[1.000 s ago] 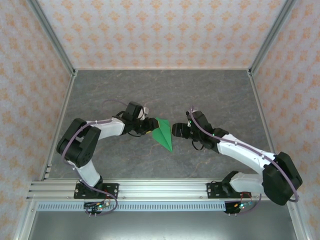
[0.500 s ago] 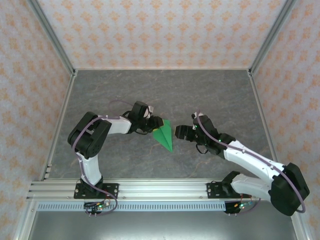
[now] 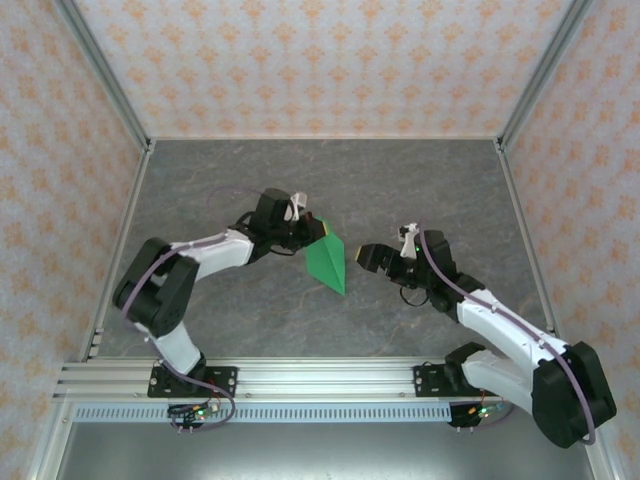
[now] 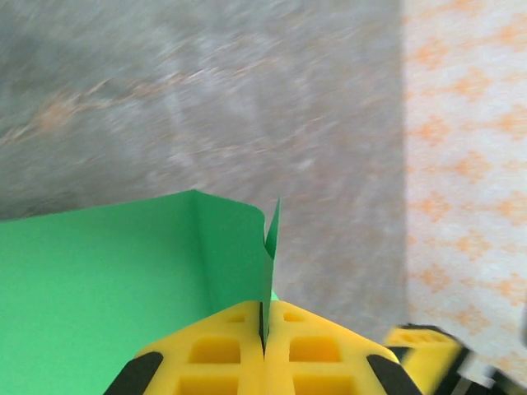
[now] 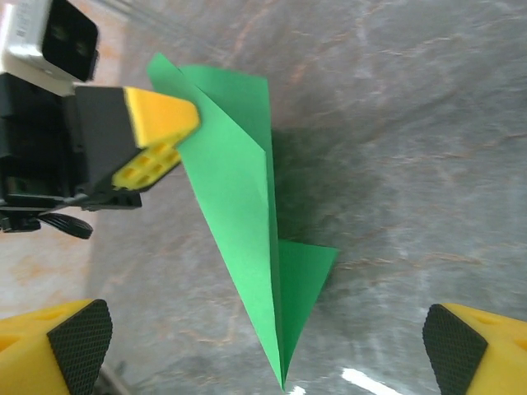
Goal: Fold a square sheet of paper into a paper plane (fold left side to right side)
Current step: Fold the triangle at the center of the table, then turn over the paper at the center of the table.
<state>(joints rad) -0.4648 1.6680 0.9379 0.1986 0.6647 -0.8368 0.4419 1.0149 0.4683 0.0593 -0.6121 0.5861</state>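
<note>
Since a second ago the left tool (image 3: 310, 233) has pinched shut on the upper left edge of the green paper (image 3: 328, 262) and tipped it up. Meanwhile the right tool (image 3: 368, 257) backed off to the right, jaws wide apart, holding nothing. The paper sits mid tabletop (image 3: 420, 190), already creased into a narrow pointed shape, so I'd say late stage: the left-to-right fold is started but not laid flat. Left arm reaches in low, elbow bent; right arm points at the paper.

We look into a lab-style robot cell. Wallpapered panels (image 3: 300, 60) on aluminium posts (image 3: 100, 70) wall in a grey stone-look table (image 3: 420, 180).
</note>
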